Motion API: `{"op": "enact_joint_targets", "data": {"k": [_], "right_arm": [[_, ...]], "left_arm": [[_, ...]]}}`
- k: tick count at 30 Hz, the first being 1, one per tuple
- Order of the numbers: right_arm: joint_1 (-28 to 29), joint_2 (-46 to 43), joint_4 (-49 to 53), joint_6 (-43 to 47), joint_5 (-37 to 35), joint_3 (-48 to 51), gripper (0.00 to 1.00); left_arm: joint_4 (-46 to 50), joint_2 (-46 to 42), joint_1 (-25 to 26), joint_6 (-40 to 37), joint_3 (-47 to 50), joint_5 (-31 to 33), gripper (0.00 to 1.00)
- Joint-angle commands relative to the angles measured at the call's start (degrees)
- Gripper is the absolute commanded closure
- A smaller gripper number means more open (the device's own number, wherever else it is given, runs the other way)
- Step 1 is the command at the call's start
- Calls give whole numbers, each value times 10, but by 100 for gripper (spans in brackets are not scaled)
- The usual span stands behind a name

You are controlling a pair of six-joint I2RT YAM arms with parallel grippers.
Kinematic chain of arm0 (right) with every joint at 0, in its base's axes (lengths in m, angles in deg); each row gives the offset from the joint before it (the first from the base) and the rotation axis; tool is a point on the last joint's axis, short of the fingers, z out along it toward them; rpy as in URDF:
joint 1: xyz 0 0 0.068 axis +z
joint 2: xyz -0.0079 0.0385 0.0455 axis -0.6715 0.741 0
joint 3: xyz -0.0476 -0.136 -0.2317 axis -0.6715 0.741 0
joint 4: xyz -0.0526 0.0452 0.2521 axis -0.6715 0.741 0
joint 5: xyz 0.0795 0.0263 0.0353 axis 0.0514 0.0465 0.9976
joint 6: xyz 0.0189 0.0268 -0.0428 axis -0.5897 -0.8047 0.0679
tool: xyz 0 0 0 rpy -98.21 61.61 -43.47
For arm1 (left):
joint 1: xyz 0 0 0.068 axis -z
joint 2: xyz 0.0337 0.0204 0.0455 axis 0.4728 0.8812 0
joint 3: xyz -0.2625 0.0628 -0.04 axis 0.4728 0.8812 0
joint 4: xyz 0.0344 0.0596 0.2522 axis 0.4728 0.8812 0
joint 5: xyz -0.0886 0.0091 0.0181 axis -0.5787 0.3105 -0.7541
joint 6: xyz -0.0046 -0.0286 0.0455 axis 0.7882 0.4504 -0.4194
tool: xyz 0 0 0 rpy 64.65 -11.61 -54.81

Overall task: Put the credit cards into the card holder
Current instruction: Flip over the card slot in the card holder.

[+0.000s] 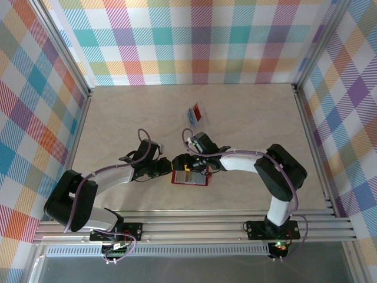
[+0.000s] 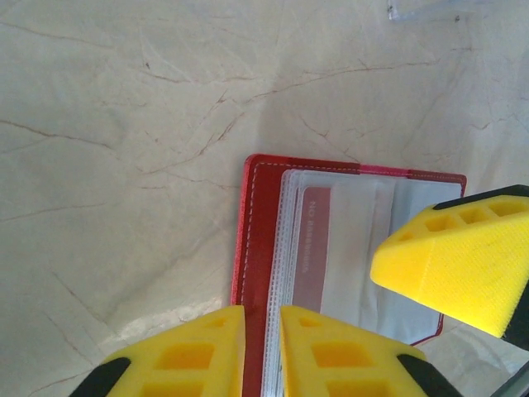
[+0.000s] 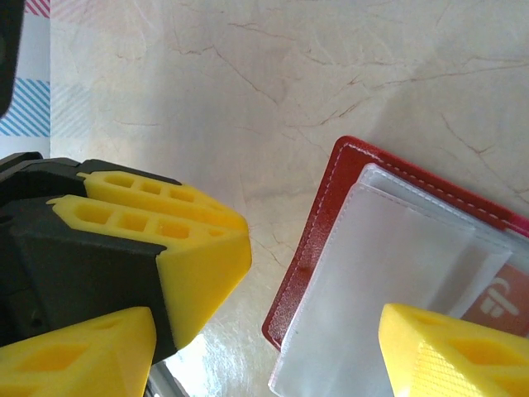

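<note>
Low in the middle of the overhead view, the card holder (image 1: 189,178) lies open and flat on the pale, marbled table (image 1: 129,118), its red cover down and its pale ribbed plastic sleeves facing up. In the left wrist view it sits at lower centre and right, and a red credit card (image 2: 312,248) with white print shows through one of the sleeves. The same card peeks out at the right edge of the right wrist view. The left gripper (image 2: 261,335) is at the holder's left edge. Its yellow fingers (image 2: 190,356) stand close together with only a narrow gap, and the red cover's stitched edge and the sleeve edges run down into that gap. From where I stand I cannot tell whether they pinch the edge or merely straddle it. The right gripper (image 3: 269,331) comes in from the other side with its jaws spread wide, clamped on nothing. One of its fingers (image 2: 450,265) hangs over the sleeves at the right of the left wrist view. Whether it touches them I cannot say. Further up the table in the overhead view, close beside the right arm's wrist, lies a clear case (image 1: 198,114) with what look like blue and red credit cards (image 1: 194,114) in it. Plaid walls (image 1: 35,88) close in the table on three sides.
</note>
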Motion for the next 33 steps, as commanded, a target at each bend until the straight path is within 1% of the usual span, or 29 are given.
{"op": "enact_joint_targets", "data": {"k": [1,5,11,18,22,25,28,30,33], "right_arm": [[3,-4,2,15,18,-6,27],[3,-17,13,24,21,-8,25],[-1,-36,23,32,25,-8,24],[-16,-82,51,50,10,-11,20],[-39,-109,80,61,-10,-21,20],[-60,-124,115,76,-42,-41,20],[-74,-132,169,107,-105,-82,19],[-81,-124,206,130,-147,-121,18],[-96,-94,243,161,-166,-181,17]], "left_arm": [[-25,-10,-4,1,8,-27,80],[-51,-1,-3,2,12,-54,77],[-59,10,-1,-4,8,-64,72],[-66,41,7,-9,-1,-75,70],[-58,48,15,-18,-8,-68,69],[-42,51,22,-29,-16,-48,69],[-22,61,26,-35,-25,-28,70],[-18,73,26,-36,-29,-26,71],[-9,91,26,-35,-36,-20,74]]}}
